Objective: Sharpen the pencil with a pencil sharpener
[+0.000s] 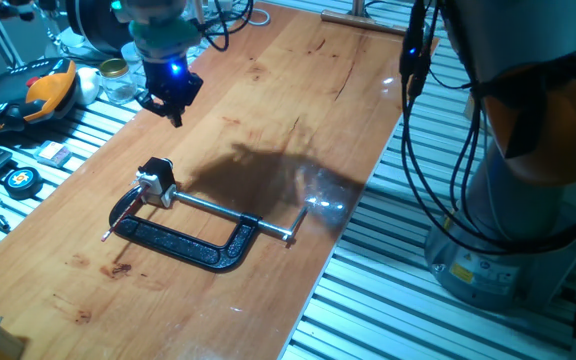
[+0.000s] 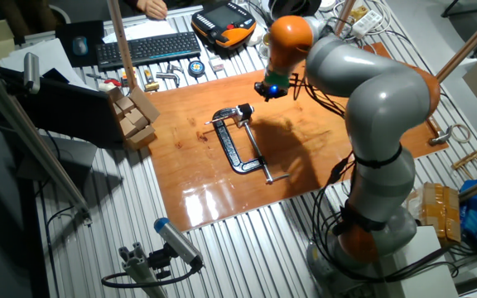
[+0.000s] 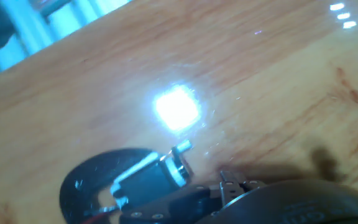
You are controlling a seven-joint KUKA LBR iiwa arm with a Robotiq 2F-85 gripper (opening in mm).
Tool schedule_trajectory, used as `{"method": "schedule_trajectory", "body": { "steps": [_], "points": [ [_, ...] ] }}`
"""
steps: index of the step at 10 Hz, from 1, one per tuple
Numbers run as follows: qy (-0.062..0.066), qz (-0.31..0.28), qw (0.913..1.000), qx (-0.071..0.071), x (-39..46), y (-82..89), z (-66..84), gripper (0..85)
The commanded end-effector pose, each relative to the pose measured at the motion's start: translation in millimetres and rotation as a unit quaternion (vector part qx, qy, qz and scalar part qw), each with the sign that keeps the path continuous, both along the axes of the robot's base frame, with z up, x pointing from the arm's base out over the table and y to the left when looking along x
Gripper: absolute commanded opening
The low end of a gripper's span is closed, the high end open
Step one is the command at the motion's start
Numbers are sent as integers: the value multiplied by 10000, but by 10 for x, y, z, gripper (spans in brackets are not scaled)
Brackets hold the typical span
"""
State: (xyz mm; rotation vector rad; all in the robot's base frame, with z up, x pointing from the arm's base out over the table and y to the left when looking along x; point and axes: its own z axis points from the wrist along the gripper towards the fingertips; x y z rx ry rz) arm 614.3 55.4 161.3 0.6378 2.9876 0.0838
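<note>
The pencil sharpener [image 1: 155,181] is a small block, black on top and silver below. It sits at the jaw of a black C-clamp [image 1: 193,243] lying on the wooden table [image 1: 298,110]. The pencil [image 1: 118,222] is a thin dark stick with a pale tip, stuck in the sharpener and jutting out over the clamp's left end. My gripper [image 1: 173,105] hangs above the table behind the sharpener, apart from it, with nothing held. The other fixed view shows the gripper [image 2: 269,89] just right of the sharpener [image 2: 243,112]. In the hand view the sharpener [image 3: 166,171] lies low in the frame.
The clamp's silver screw rod [image 1: 233,217] runs right from the sharpener. Left of the table lie an orange-black pendant [image 1: 38,92], a jar [image 1: 116,80] and a tape measure [image 1: 18,180]. Wooden blocks [image 2: 135,116] stand at one table corner in the other fixed view. My arm [image 2: 379,108] looms on the opposite side.
</note>
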Motion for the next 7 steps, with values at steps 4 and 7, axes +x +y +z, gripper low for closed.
{"method": "schedule_trajectory", "body": {
  "steps": [4,7],
  "points": [
    [248,1273,9915,-70,-27,-9,34,0],
    [273,1409,9896,-129,-178,0,225,0]
  ]
}}
